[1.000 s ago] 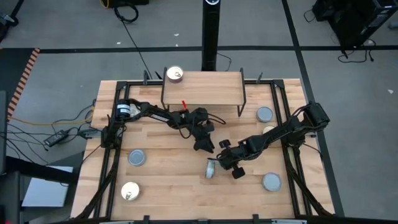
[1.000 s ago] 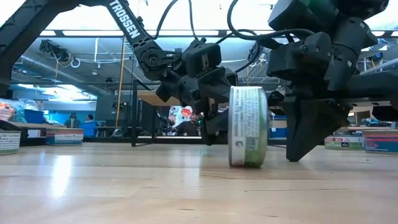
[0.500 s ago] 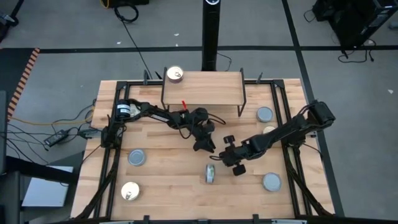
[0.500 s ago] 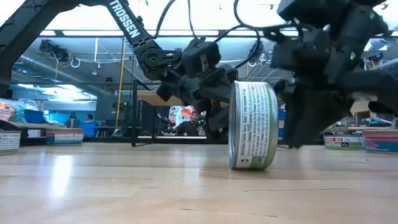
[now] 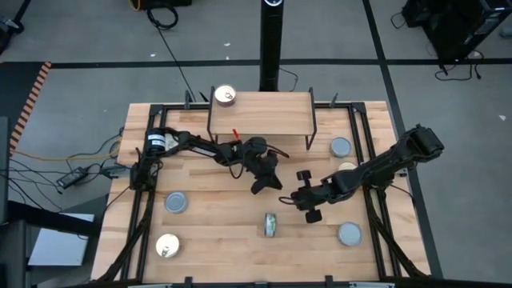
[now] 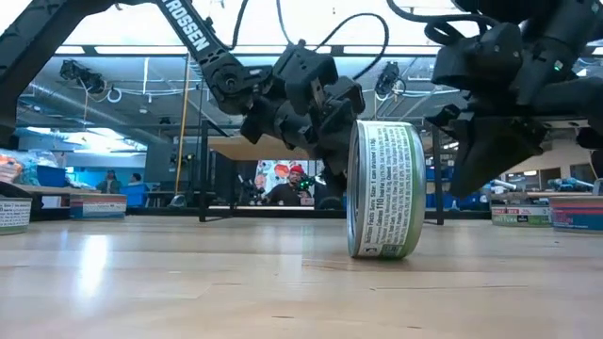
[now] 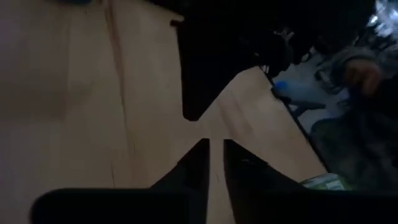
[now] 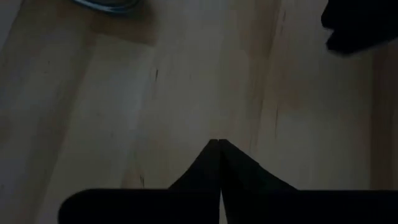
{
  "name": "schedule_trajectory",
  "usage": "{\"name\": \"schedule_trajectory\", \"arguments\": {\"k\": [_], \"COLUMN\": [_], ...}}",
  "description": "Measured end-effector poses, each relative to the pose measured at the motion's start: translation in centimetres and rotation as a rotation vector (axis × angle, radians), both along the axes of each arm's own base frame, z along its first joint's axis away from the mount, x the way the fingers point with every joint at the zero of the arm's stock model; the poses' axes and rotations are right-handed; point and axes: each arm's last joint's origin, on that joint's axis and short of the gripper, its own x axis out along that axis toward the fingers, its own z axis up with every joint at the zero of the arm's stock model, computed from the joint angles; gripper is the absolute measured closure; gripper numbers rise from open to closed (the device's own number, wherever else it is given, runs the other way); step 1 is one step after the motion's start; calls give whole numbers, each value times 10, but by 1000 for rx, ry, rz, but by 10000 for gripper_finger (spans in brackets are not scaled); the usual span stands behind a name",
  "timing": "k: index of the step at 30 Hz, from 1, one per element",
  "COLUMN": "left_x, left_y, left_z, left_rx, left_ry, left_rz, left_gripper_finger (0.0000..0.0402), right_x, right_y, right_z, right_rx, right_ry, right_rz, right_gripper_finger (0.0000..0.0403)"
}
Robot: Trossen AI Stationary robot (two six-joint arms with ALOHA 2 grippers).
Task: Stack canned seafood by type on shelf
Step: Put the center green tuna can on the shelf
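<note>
Light wood tabletop [image 5: 216, 240] seen from above, crossed left to right. At the near left lies a gold-lidded tin [image 5: 167, 246], with a grey-lidded tin [image 5: 176, 202] just behind it. At the back stands the small wooden shelf [image 5: 272, 116], one gold-lidded can [image 5: 225, 97] on its left end. The left gripper [image 5: 265, 182] hangs in front of the shelf, fingers nearly together, holding nothing. Near centre a tin stands on its edge [image 5: 272, 225], apart from both grippers. The right gripper [image 5: 306, 197] is just beside it, fingers pressed together, empty. Two more grey-lidded tins lie at the right, one near the shelf [image 5: 341, 147], one nearer the front [image 5: 349, 234].
</note>
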Motion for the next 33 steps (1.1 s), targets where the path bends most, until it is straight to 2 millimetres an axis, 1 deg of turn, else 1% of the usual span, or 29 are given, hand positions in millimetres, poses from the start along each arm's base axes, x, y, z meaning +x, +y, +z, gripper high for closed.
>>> {"name": "schedule_trajectory", "arguments": {"k": [3, 5, 11, 14, 17, 19, 22, 29, 33], "left_x": [0, 0, -9, -15, -22, -31, -48, -97, -114], "left_y": [-10, -19, -39, -48, -58, -66, -78, -100, -110], "left_z": [10, 19, 43, 54, 63, 62, 56, 42, 34], "left_rx": [87, 152, 276, 321, 387, 396, 351, 264, 269], "left_ry": [-61, -116, -200, -202, -211, -253, -335, -523, -572], "left_rz": [-9, -26, -133, -149, -111, -77, -2, 176, 245], "left_gripper_finger": [383, 394, 395, 395, 395, 395, 395, 395, 395], "right_x": [-4, -8, -14, -13, -6, 0, 10, 36, 55], "right_y": [2, 4, 6, 7, 11, 16, 25, 47, 58], "right_z": [5, 10, 26, 29, 33, 35, 42, 65, 76], "right_rx": [31, 46, 73, 88, 118, 124, 106, 29, -23], "right_ry": [-46, -71, -144, -158, -158, -151, -136, -81, -1], "right_rz": [-6, -4, 8, -5, 7, 23, 65, 176, 216], "right_gripper_finger": [396, 396, 388, 369, 347, 333, 314, 267, 231]}}
